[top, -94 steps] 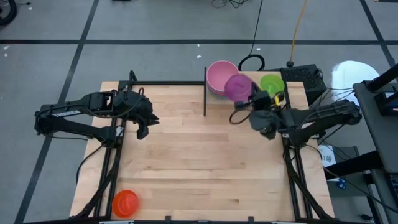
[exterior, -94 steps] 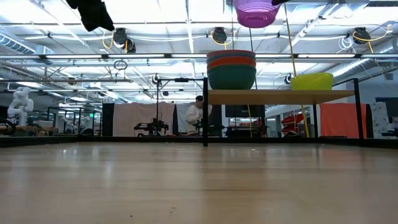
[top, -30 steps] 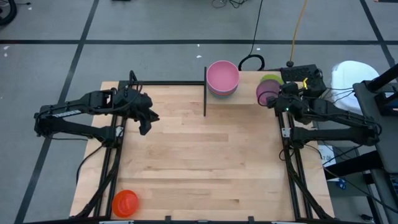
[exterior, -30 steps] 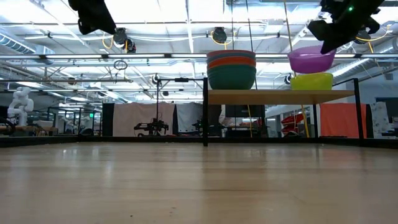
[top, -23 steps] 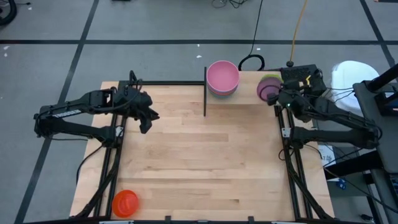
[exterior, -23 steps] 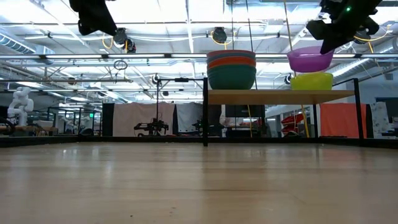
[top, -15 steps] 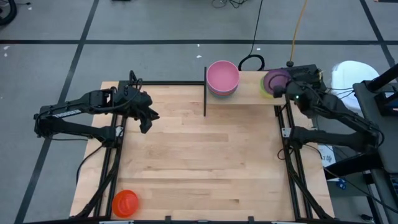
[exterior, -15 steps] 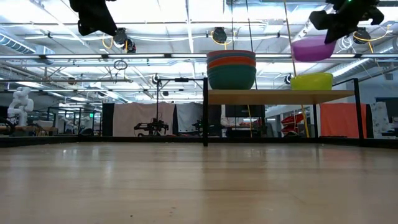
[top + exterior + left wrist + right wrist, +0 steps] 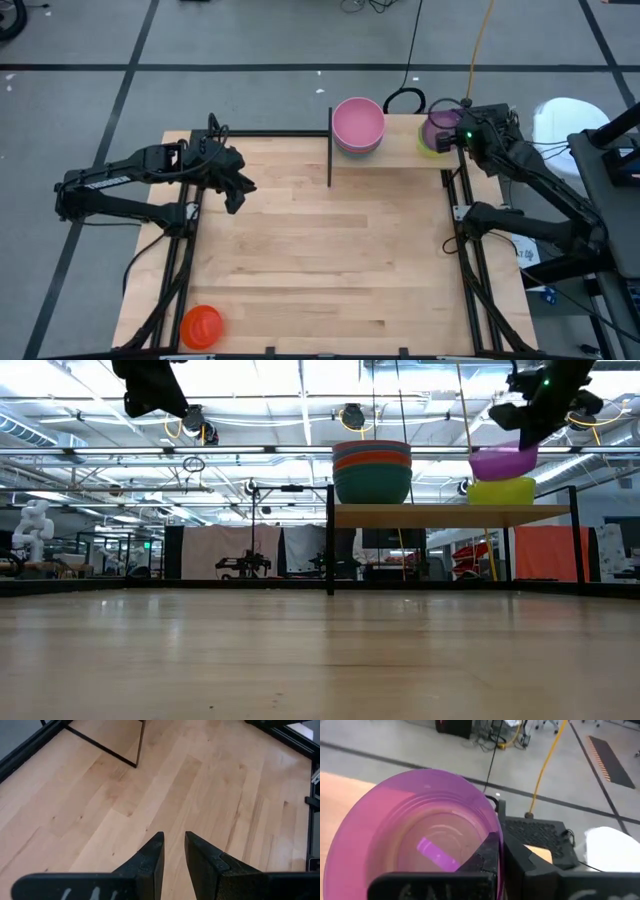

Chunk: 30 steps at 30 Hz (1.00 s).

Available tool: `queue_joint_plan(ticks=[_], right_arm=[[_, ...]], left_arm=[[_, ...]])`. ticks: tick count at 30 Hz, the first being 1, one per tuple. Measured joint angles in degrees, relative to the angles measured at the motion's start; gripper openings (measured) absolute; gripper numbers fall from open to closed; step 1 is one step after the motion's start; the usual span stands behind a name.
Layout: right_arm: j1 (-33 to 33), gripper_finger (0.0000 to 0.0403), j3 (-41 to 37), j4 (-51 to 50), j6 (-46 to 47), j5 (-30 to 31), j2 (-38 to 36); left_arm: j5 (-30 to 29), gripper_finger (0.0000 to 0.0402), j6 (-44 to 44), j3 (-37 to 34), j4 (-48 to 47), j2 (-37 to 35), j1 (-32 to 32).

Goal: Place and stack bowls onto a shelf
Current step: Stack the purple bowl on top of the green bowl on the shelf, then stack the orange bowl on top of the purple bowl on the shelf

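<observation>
My right gripper is shut on a purple bowl and holds it over the right end of the shelf. The bowl hangs just above a yellow-green bowl that rests on the shelf board; whether the two touch I cannot tell. A stack of bowls, pink on top, stands on the shelf's left end. An orange-red bowl sits on the table at the near left corner. My left gripper hangs open high over the table's left part, with nothing between its fingers. My right gripper pinches the purple bowl's rim on the side toward the arm, one finger inside the bowl and one outside. The fingers slant down from the table's right side. The bowl hangs open side up and nearly level.
A black post stands at the shelf's left end, another at its right. Black frame rails run along the table's left and right edges. Bare tabletop lies between the arms. A black box and cables lie beyond the far edge.
My right gripper has swung toward the shelf's right end with the purple bowl. The bowl came down nearly level, right above the yellow-green bowl. The gripper stays shut on it. My left gripper has kept still.
</observation>
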Motion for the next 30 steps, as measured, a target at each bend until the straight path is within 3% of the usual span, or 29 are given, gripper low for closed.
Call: queue_joint_plan(ticks=[10,18,30], right_arm=[[-7.29,0.0000,0.00,0.23,-7.23,-14.90,5.81],[-8.08,0.0023,0.00,0.65,-7.11,-13.70,7.14],[-7.58,0.0132,-0.02,3.77,-8.24,-13.82,5.82]], left_arm=[[0.00,0.0081,-0.45,0.00,0.00,0.00,0.00],[0.00,0.0081,-0.45,-0.02,-0.01,0.00,0.00],[0.00,0.0081,-0.45,-0.02,-0.02,0.00,0.00]])
